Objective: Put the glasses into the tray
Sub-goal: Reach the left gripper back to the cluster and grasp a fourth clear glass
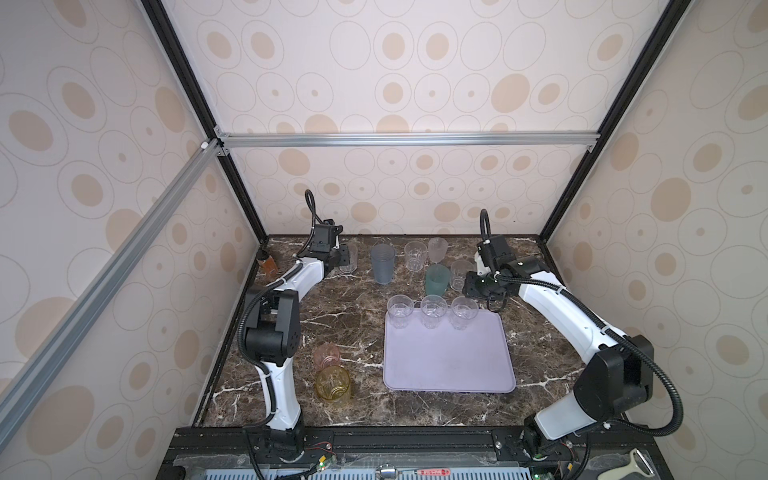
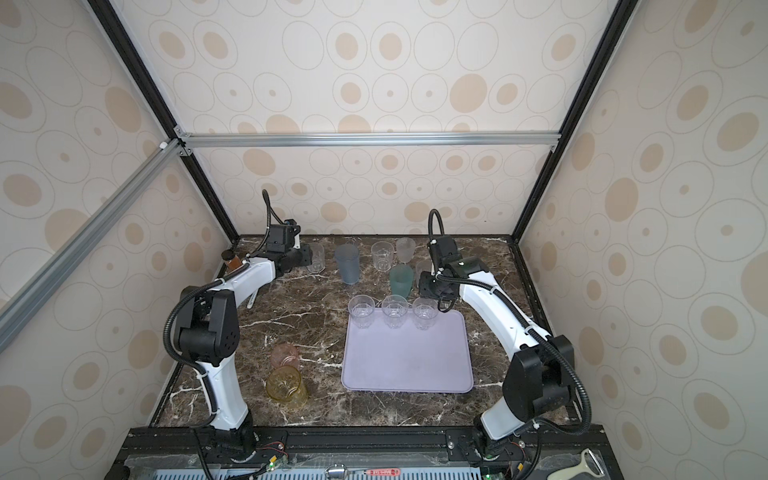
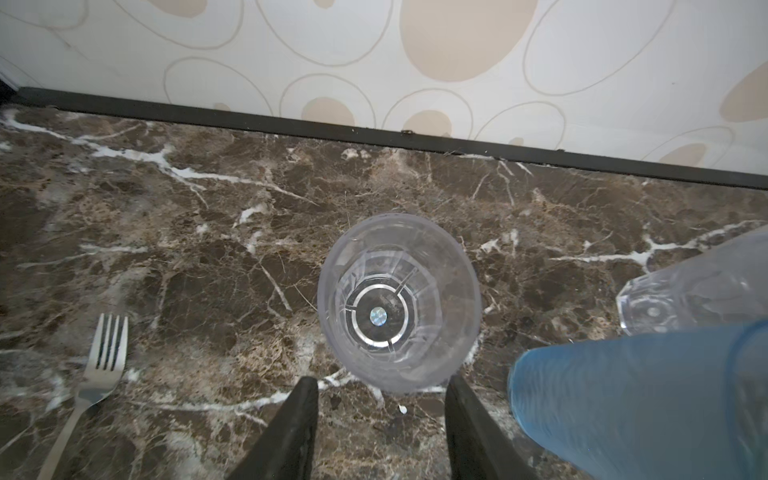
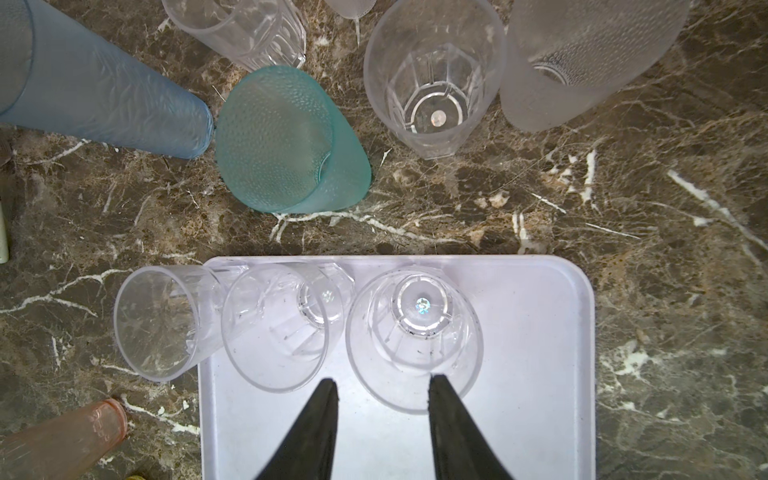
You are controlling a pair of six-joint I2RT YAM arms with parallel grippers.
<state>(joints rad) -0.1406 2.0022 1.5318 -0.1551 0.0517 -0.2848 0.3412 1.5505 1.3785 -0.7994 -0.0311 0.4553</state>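
Observation:
The lavender tray (image 1: 449, 361) holds three clear glasses along its far edge (image 1: 400, 309) (image 1: 433, 309) (image 1: 464, 311). My right gripper (image 4: 382, 386) hovers open over the rightmost of them (image 4: 415, 332), one fingertip overlapping its rim in the right wrist view. My left gripper (image 3: 381, 390) is open at the back left, its tips just short of a clear faceted glass (image 3: 399, 303) standing on the table. More glasses stand behind the tray: blue-grey (image 1: 382, 262), teal (image 1: 437, 279), clear (image 1: 414, 254), frosted (image 1: 437, 248) and another pale one (image 1: 460, 272). Pink (image 1: 326, 355) and amber-yellow (image 1: 332, 384) glasses sit at the front left.
A small amber bottle (image 1: 266, 262) stands in the back left corner. A fork (image 3: 104, 357) lies on the marble table near my left gripper. The back wall runs close behind the far glasses. A peeler (image 1: 640, 461) lies off the table at the front right.

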